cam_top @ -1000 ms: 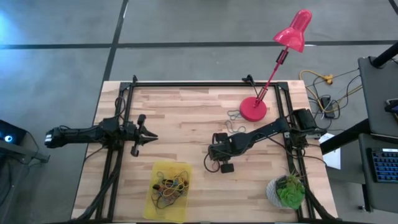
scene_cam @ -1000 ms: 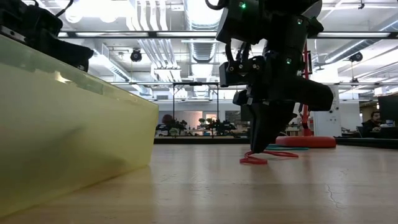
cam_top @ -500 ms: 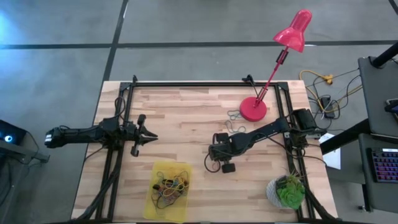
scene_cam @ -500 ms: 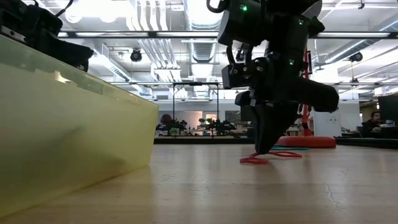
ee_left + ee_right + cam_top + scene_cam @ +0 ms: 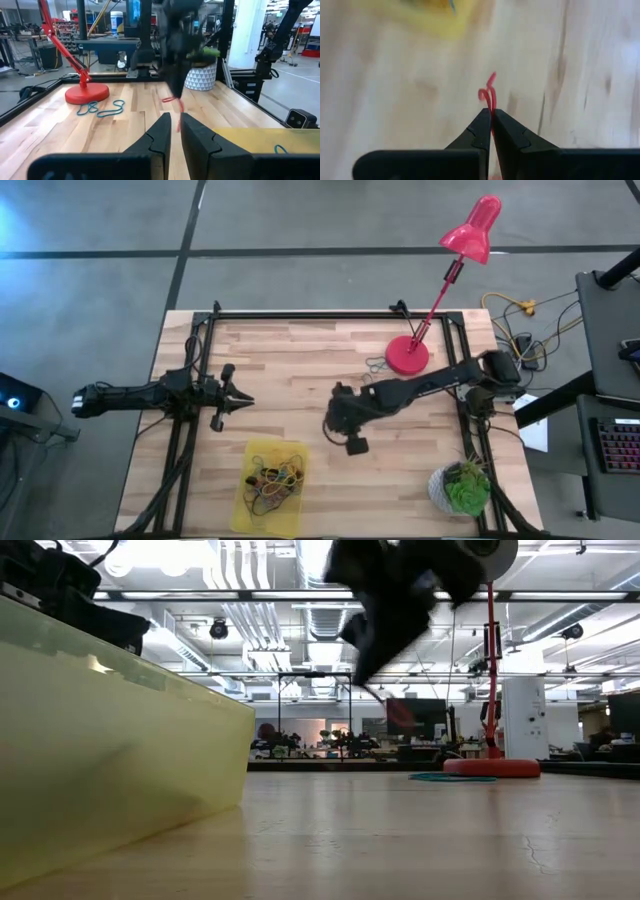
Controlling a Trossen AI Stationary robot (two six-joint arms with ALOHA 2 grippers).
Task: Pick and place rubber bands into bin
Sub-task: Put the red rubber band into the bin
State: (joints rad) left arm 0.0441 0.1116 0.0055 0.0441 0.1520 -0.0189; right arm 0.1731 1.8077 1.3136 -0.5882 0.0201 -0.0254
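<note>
right gripper (image 5: 491, 122): i see it pinching a red rubber band (image 5: 489, 95), lifted off the table (image 5: 300, 370), mid-table
left gripper (image 5: 172, 131): fingers nearly together, holding nothing, parked left of centre
bin (image 5: 247, 498): front edge, bands inside
room: bare wood between right gripper and bin

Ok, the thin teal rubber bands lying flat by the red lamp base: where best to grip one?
Likely from above, pinching a thin teal rubber band on its loop end away from the red lamp base: it lies flat, and the lamp crowds the other side.
</note>
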